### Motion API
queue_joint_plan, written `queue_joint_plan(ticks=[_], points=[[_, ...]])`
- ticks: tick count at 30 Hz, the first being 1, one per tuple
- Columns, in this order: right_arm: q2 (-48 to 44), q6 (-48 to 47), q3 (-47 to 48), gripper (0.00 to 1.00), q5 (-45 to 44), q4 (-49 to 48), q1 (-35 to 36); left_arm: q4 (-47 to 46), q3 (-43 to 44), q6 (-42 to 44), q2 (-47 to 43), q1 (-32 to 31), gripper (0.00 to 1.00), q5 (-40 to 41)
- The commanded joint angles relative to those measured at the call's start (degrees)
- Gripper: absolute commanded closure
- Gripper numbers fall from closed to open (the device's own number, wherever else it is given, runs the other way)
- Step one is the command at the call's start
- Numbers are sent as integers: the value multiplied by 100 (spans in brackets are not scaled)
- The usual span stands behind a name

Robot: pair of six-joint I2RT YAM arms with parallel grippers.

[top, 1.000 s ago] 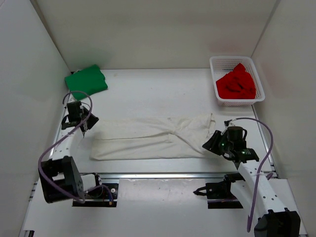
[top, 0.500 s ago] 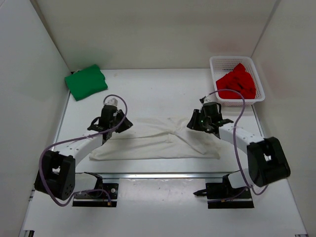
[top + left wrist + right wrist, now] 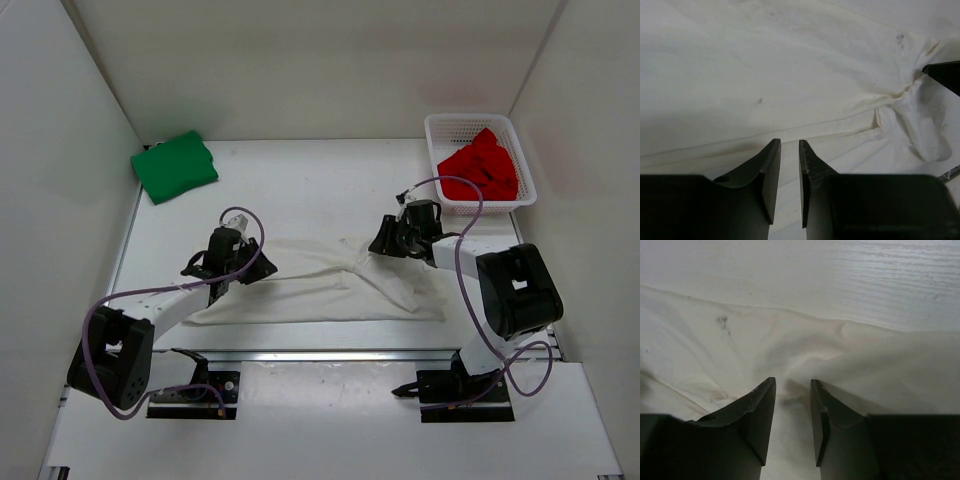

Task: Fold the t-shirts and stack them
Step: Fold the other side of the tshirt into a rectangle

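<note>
The white t-shirt [image 3: 320,290] is laid out flat across the near middle of the counter [image 3: 300,190], stretched from left to right, with a bunched, twisted fold seen right of its middle and a looser part spread towards the right. The left tool [image 3: 790,142] is lowered over the left part of this shirt; in the left wrist view its jaws are seen slightly apart, with only a narrow gap between them, and pale cloth with a long crease is visible through the gap, so nothing is seen clamped. The right tool [image 3: 793,381] is held low over the far edge of the shirt, just right of the bunched fold; its jaws are parted rather wider, wrinkled cloth is seen beneath and between them, and no cloth is seen pinched. A small dark stain is visible on the cloth in both wrist views. The green t-shirt [image 3: 175,166] is found folded at the far left corner of the counter, well apart from the white one. The red t-shirt [image 3: 480,170] is piled, crumpled, inside the white mesh basket [image 3: 485,207] at the far right corner.
</note>
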State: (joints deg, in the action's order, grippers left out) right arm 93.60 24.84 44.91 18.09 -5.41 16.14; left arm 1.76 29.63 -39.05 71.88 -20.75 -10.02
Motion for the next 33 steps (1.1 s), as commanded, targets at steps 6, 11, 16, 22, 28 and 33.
queue_joint_plan(ticks=[6,11,16,22,28,33], points=[[-157,302,-447,84,652,-637,-102,-466,-106,-120,-305,89,67,-299],[-623,284,-570,100,635,-347,-6,-484,-45,-121,-262,89,68,-351],[-1193,311,-650,100,661,337,187,-466,-45,-165,-350,115,68,-352],[-1836,618,-1001,100,389,910,775,-606,-80,-200,-385,247,67,-404],[-2135,1189,-1247,100,55,998,1426,-607,-10,-218,-446,212,68,-431],[-2144,1427,-1160,100,28,1016,1726,-659,104,-270,-481,282,68,-457]])
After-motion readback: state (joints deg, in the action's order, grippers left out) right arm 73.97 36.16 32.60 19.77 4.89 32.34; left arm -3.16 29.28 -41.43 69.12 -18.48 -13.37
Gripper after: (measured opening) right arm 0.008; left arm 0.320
